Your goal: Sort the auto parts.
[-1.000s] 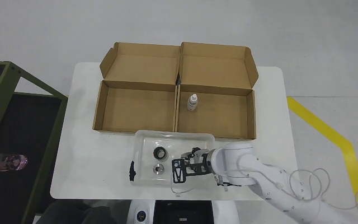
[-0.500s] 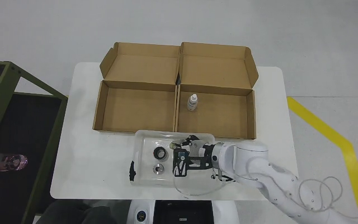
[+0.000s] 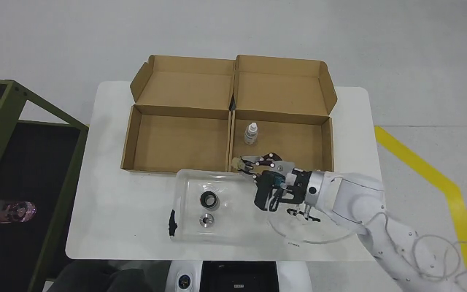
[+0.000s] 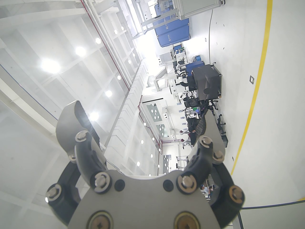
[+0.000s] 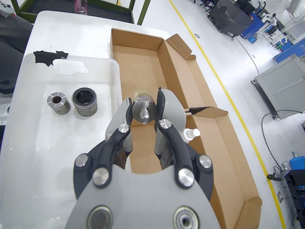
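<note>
Right pincer (image 5: 144, 110) clamped on threaded part (image 5: 140, 106), mid-frame at the tray (image 5: 47, 144)/cardboard box (image 5: 143, 72) edge: carry step. Next, likely: lower into box, release. Left pincer (image 4: 141, 110) gapes open.

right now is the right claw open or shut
Shut on a part: in the right wrist view the right claw clamps a threaded metal cylinder from both sides.

You had no print you could read: any label on the small bottle (image 3: 251, 133) was too small to make out, and the white mark on the blue cabinet (image 4: 175, 30) stayed illegible.
</note>
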